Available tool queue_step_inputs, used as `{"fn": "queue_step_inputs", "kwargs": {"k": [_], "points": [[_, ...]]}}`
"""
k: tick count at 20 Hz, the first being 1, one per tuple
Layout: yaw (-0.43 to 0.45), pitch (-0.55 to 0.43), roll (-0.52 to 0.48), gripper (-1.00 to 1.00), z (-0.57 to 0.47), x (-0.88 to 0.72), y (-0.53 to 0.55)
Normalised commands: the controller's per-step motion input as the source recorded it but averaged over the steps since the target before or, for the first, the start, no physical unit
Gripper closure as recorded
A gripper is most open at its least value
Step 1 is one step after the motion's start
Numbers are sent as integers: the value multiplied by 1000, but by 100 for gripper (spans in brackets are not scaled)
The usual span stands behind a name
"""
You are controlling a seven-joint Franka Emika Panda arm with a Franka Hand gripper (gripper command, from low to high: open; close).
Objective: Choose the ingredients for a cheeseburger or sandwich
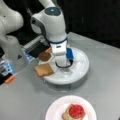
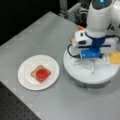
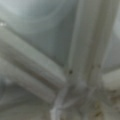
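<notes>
Brown toast square [image 1: 44, 69] on divided tray [image 1: 82, 68] just beside tool [image 1: 63, 63] | grip state cannot tell

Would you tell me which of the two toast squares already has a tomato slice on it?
The toast on the white plate, topped with the red tomato slice; the other toast lies bare on the divided tray.

Red tomato slice [image 2: 41, 74], brown toast [image 1: 44, 69], orange cheese [image 2: 114, 57] — white plate [image 2: 25, 77], grey table [image 2: 37, 35].

1. Grey tabletop [image 1: 22, 100] carries everything in both front views.
2. A white round plate [image 2: 25, 75] sits at its 9 o'clock.
3. A white, seemingly divided, round tray [image 2: 85, 75] sits at 3 o'clock.
</notes>
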Motion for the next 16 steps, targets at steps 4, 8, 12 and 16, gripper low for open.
{"fn": "queue_step_inputs", "kwargs": {"k": [4,8,12,16], "points": [[272,-86,99,-100,-10,-137,-146],[210,-78,99,-100,2,-126,-135],[177,-67,89,-100,5,-125,-145],[183,-56,80,-100,11,-110,-137]]}}
